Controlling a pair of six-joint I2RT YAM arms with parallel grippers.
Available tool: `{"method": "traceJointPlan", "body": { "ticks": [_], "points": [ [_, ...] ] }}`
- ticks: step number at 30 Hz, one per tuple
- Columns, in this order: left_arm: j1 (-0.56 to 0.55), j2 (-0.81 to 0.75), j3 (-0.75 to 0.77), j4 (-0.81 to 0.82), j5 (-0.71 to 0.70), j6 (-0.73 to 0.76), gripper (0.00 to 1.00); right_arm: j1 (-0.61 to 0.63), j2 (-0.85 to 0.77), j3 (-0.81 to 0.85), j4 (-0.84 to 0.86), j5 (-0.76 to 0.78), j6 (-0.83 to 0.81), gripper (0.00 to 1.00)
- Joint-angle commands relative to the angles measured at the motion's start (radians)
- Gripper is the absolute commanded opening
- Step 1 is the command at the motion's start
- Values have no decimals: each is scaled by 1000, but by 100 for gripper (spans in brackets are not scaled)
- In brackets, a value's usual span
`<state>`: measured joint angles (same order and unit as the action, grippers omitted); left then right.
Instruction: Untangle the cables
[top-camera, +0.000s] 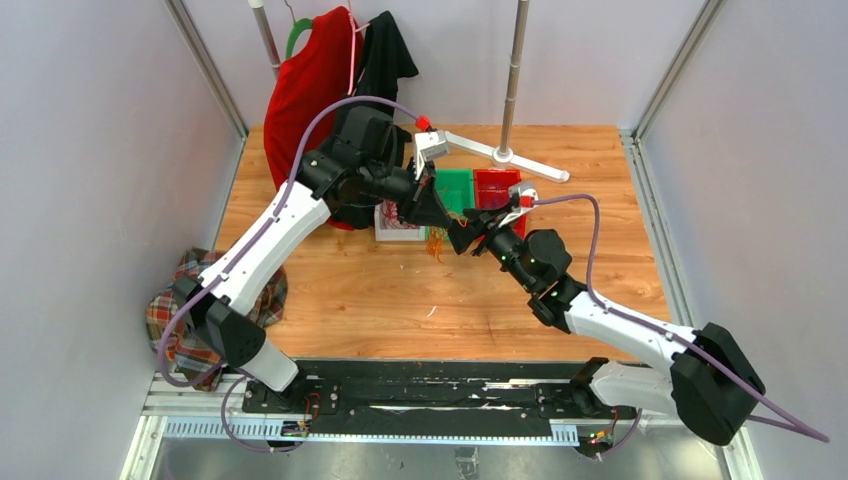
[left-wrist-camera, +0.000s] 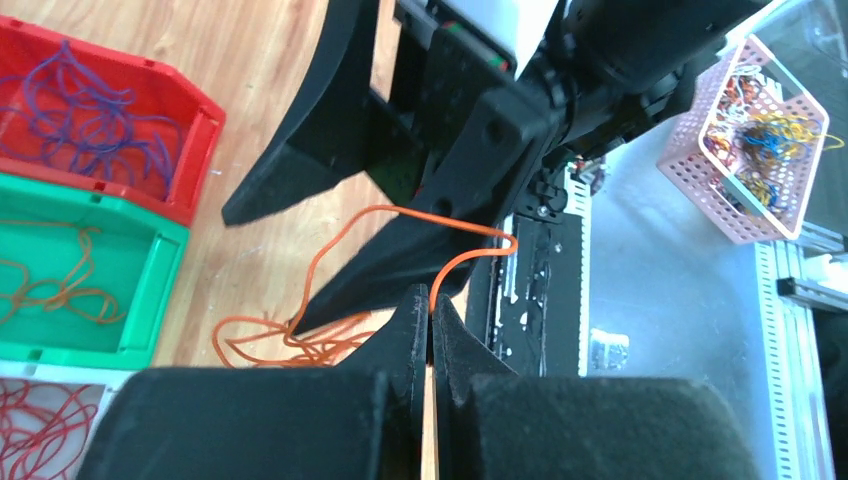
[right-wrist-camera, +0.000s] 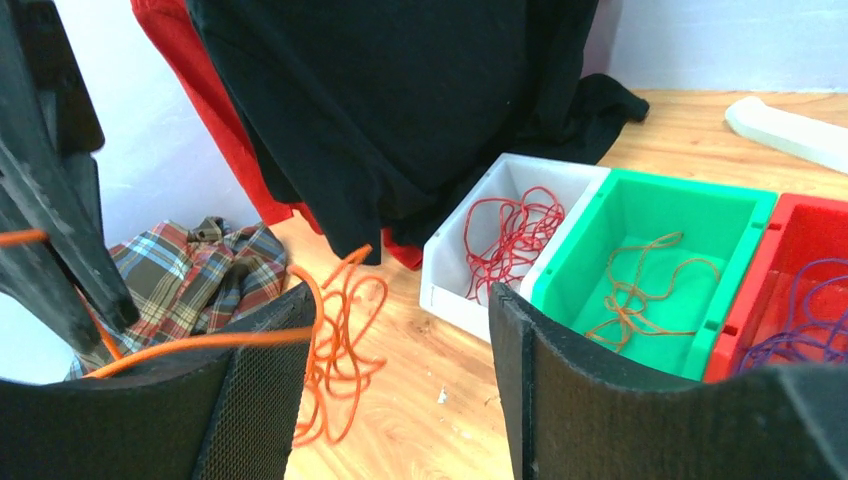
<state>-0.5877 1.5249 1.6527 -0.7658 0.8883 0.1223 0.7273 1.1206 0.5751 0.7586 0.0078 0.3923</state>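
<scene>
The cables are thin loops sorted by colour. My left gripper (left-wrist-camera: 431, 312) is shut on an orange cable (left-wrist-camera: 466, 256), which arches up and runs across the lower finger (left-wrist-camera: 385, 268) of my right gripper. The same strand (right-wrist-camera: 200, 341) lies over that finger in the right wrist view, not pinched. My right gripper (right-wrist-camera: 400, 292) stands open, with bare wood between its jaws. A tangle of orange cable (right-wrist-camera: 340, 345) hangs in the air below. Red cables (right-wrist-camera: 512, 232) fill the white bin (right-wrist-camera: 452, 296). Tan-orange ones (right-wrist-camera: 632, 285) sit in the green bin (right-wrist-camera: 690, 182), and purple ones (left-wrist-camera: 85, 110) in the red bin (left-wrist-camera: 195, 150).
The three bins stand side by side at mid table (top-camera: 452, 190). A black garment (right-wrist-camera: 380, 100) and a red one (top-camera: 310, 90) hang behind them. A plaid cloth (top-camera: 175, 300) lies at the left edge. A pink basket (left-wrist-camera: 700, 170) of mixed cables sits off the table's near side.
</scene>
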Motion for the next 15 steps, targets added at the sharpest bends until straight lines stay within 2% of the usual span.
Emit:
{"method": "traceJointPlan", "body": {
  "ticks": [1,10,15],
  "points": [
    [-10,60,80,-111,105,58,1,30,44,-46,237,47,57,65],
    [-21,88,127,-110,157,48,1,68,219,-87,525,42,206,66],
    [-23,92,181,-124,120,79,1,90,278,-130,642,58,250,66]
  ]
}}
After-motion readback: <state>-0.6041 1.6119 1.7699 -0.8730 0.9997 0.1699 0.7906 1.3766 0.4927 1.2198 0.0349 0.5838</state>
